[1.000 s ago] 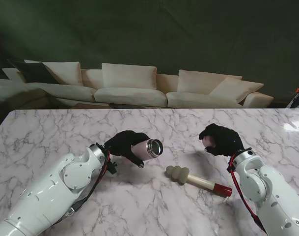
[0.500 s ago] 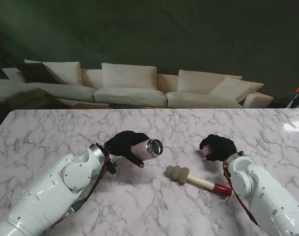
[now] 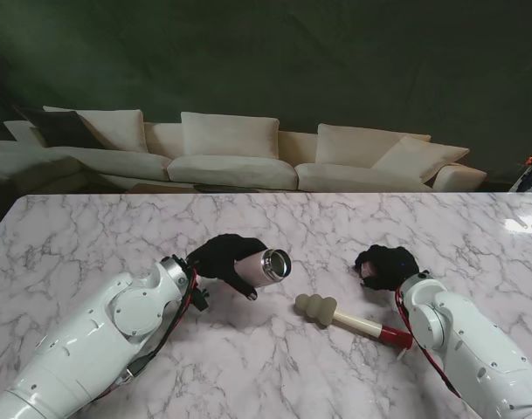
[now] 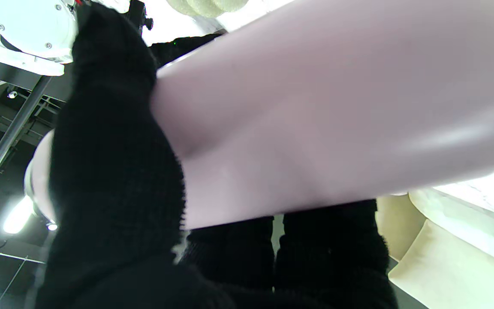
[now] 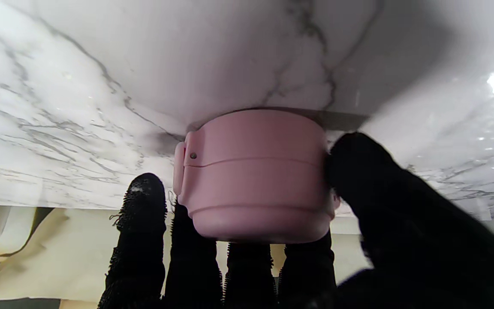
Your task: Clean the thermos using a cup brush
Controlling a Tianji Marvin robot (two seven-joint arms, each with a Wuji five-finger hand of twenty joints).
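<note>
Since the earlier frames, the right hand (image 3: 386,265) has been lowered toward the surface (image 3: 100,236) and drawn slightly nearer to the robot, while the left hand (image 3: 224,256) has stayed almost where it was. The right hand is closed around a pink lid (image 5: 253,171); in the right wrist view the lid (image 3: 368,272) is seen resting against the marble surface (image 5: 101,86), with the gloved fingers (image 5: 137,231) along one side and the thumb pressed on the other. The left hand is wrapped around the pale pink thermos (image 3: 264,266), which is held off the surface on its side, its open steel mouth turned toward the robot's right. In the left wrist view the thermos (image 4: 337,120) fills most of the picture, gripped between a thick black finger (image 4: 114,171) and the other fingers beneath it. The cup brush (image 3: 351,320) lies flat on the surface between the two hands, nearer to the robot than both. Its cream foam head points toward the thermos and its red handle end lies just beside the right forearm. It is touched by neither hand. A cream sofa (image 3: 239,153) stands beyond the far edge of the surface.
</note>
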